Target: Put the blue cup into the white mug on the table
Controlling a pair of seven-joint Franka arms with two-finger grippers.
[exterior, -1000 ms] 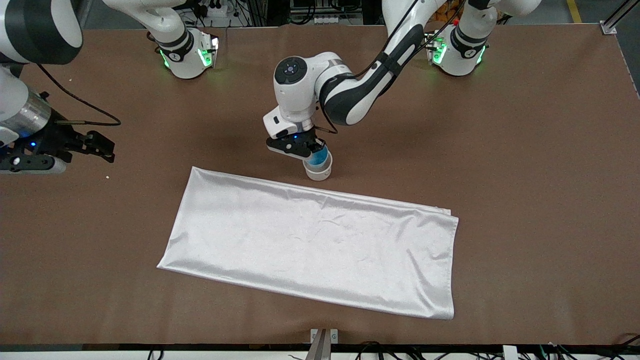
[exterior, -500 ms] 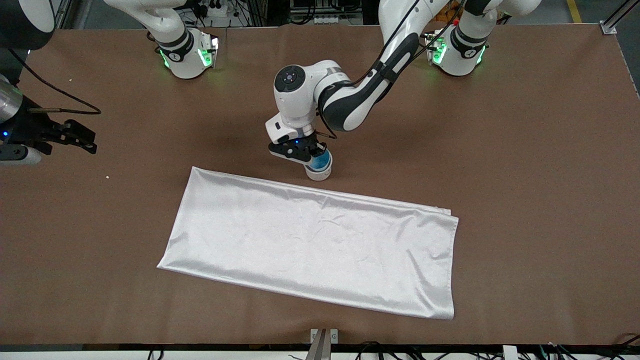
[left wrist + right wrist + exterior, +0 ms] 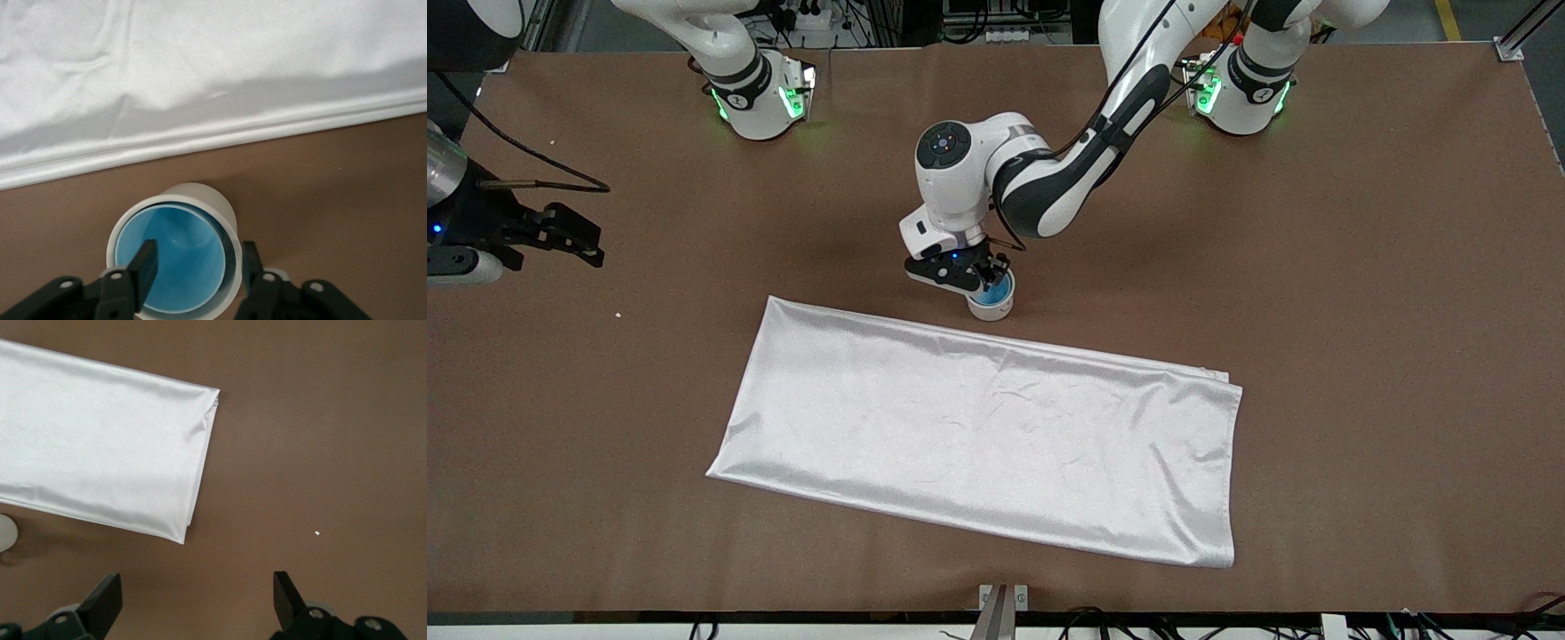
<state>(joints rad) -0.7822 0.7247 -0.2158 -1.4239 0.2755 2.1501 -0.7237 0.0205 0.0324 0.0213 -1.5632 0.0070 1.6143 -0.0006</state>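
Observation:
The blue cup [image 3: 997, 288] sits inside the white mug [image 3: 992, 310], which stands on the brown table [image 3: 1360, 267] just past the cloth's edge toward the robots. In the left wrist view the cup [image 3: 170, 267] fills the mug [image 3: 200, 195], with their rims about level. My left gripper [image 3: 974, 274] hovers right over them [image 3: 197, 257], open. One finger is over the cup's inside, the other outside the mug's wall. The mug's handle is hidden. My right gripper [image 3: 578, 240] is open and empty [image 3: 197, 590] over bare table at the right arm's end, where that arm waits.
A white satin cloth [image 3: 978, 436] lies flat across the middle of the table, nearer the front camera than the mug. It shows in both wrist views [image 3: 200, 80] [image 3: 100, 453]. A small white crumb [image 3: 617, 314] lies near the right gripper.
The left gripper lowered the blue cup down into the mug, and its fingers now stand apart. The right gripper drew back toward the table's end and then stayed.

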